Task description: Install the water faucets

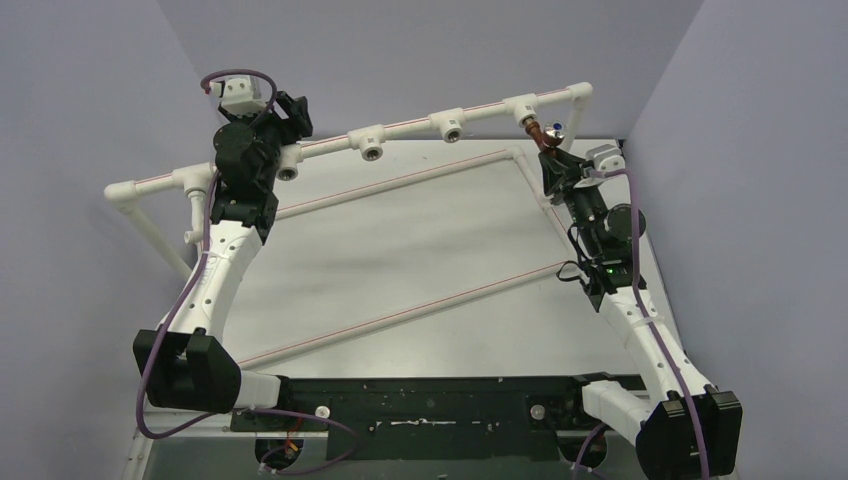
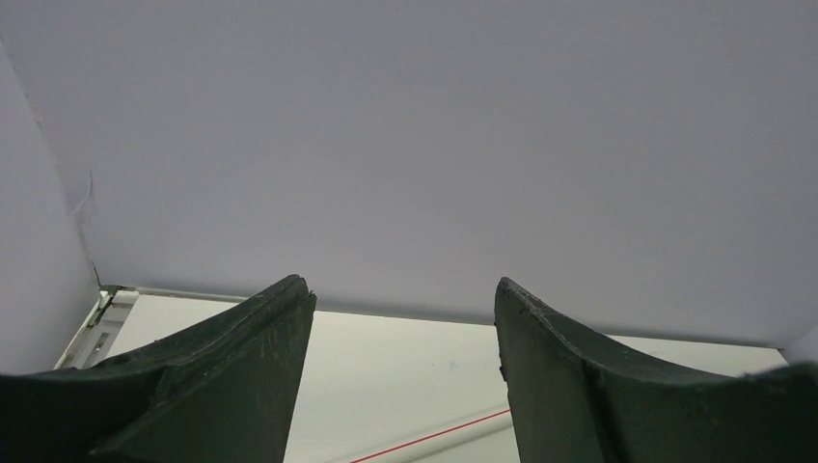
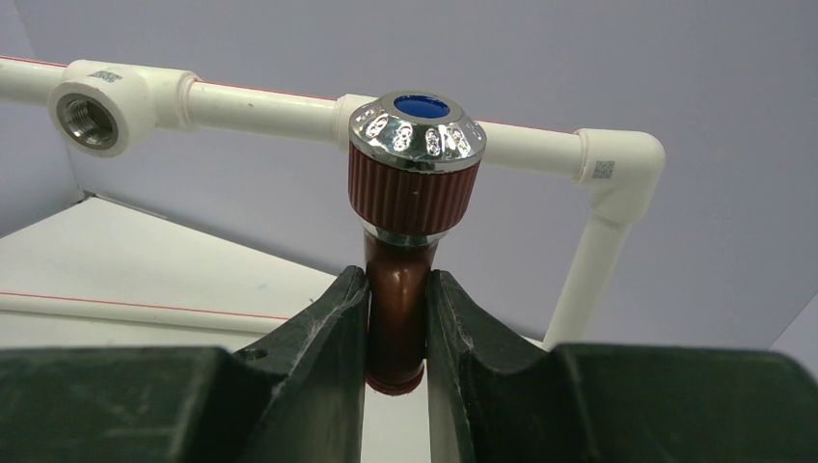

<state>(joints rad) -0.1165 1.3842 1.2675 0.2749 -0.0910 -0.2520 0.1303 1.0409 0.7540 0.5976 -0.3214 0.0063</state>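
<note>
Faucet, reddish-brown with chrome knob, is pinched by the right gripper at upper right of the top view, just beside the pipe frame; left gripper stands spread.

Your left gripper is facing a pale wall, its jaws standing apart.
You are looking between two dark fingers rising from the lower corners. The white table is showing in the gap, and a white pipe with a red line is crossing the bottom centre.
</note>
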